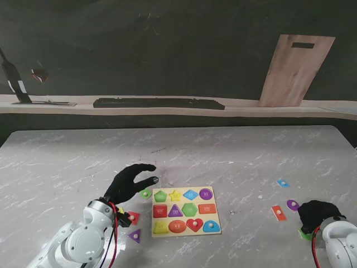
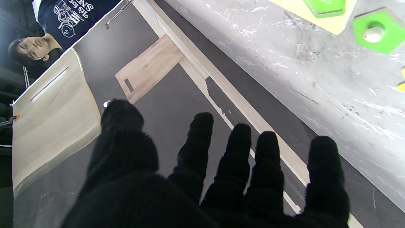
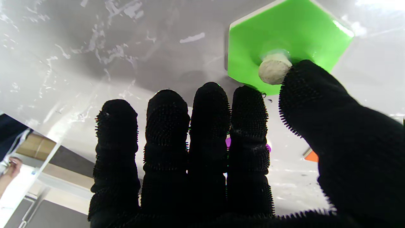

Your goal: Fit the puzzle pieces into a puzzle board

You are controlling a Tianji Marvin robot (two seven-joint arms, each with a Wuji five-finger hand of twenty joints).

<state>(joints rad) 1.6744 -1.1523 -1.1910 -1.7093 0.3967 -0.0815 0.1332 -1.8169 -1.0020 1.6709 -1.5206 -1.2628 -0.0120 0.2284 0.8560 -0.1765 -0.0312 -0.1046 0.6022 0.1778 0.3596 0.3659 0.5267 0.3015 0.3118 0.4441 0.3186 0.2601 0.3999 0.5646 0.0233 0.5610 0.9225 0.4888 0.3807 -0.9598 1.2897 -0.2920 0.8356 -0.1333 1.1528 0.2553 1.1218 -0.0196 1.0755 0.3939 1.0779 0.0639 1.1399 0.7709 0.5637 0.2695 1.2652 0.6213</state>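
- A grey marbled table [image 1: 234, 151] fills most of the stand's view, with a dark wall behind it and a wooden board [image 1: 295, 70] leaning at the upper right of the frame.
- The puzzle board [image 1: 186, 211], yellow with coloured shapes seated in it, lies low in the frame just right of centre.
- The left hand [image 1: 129, 183], in a black glove, hovers just left of the puzzle board with fingers spread and nothing in its grasp.
- A green pentagon piece [image 1: 146, 194] lies loose between that hand and the board; a red piece [image 1: 133, 216] and a purple triangle [image 1: 135, 235] lie lower left.
- The right hand [image 1: 319, 215] sits at the lower right corner, fingers straight and together, thumb tip touching the white knob of another green piece [image 3: 284, 41]; a firm grip cannot be told.
- A blue piece [image 1: 283, 183], an orange piece [image 1: 278, 213] and a purple piece [image 1: 293, 204] lie near the right hand.
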